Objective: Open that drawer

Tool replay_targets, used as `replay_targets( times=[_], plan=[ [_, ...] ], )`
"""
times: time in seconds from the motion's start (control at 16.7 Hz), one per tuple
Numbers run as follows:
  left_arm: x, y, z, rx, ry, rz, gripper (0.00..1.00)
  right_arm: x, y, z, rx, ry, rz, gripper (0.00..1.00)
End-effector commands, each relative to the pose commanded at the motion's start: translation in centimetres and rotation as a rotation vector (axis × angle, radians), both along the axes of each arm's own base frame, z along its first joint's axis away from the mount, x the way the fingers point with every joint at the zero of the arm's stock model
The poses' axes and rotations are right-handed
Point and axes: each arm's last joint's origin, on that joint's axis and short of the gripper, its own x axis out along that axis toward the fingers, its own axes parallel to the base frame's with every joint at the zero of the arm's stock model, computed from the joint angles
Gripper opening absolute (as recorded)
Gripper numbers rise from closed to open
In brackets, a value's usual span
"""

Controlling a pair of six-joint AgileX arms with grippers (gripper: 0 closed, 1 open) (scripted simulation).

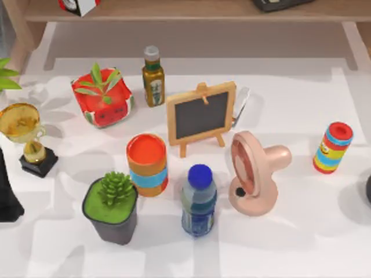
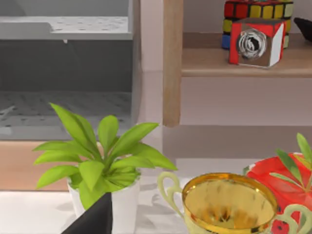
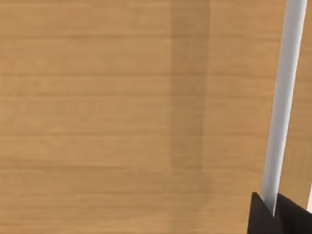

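One right pincer (image 3: 273, 209) at wood drawer front (image 3: 122, 117), fingers straddling white handle bar (image 3: 282, 97); grip tightness unclear.

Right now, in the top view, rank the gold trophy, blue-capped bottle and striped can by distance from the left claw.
1. Gold trophy, left edge, beside the left claw.
2. Blue-capped bottle, centre front.
3. Striped can, far right.
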Motion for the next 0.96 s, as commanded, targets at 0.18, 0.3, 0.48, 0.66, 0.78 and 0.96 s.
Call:
replay_targets(
  times=[0.18, 0.3, 0.48, 0.66, 0.78, 0.96],
  plan=[
    [0.0, 0.0, 0.0, 0.0, 0.0, 0.0, 1.0, 0.0, 0.0, 0.0, 0.0, 0.0, 0.0, 0.45],
    [0.0, 0.0, 0.0, 0.0, 0.0, 0.0, 1.0, 0.0, 0.0, 0.0, 0.0, 0.0, 0.0, 0.6],
    [0.0, 0.0, 0.0, 0.0, 0.0, 0.0, 1.0, 0.0, 0.0, 0.0, 0.0, 0.0, 0.0, 0.83],
    [0.0, 0.0, 0.0, 0.0, 0.0, 0.0, 1.0, 0.0, 0.0, 0.0, 0.0, 0.0, 0.0, 1.0],
    [0.0, 0.0, 0.0, 0.0, 0.0, 0.0, 1.0, 0.0, 0.0, 0.0, 0.0, 0.0, 0.0, 1.0],
    [0.0, 0.0, 0.0, 0.0, 0.0, 0.0, 1.0, 0.0, 0.0, 0.0, 0.0, 0.0, 0.0, 1.0]
  ],
)
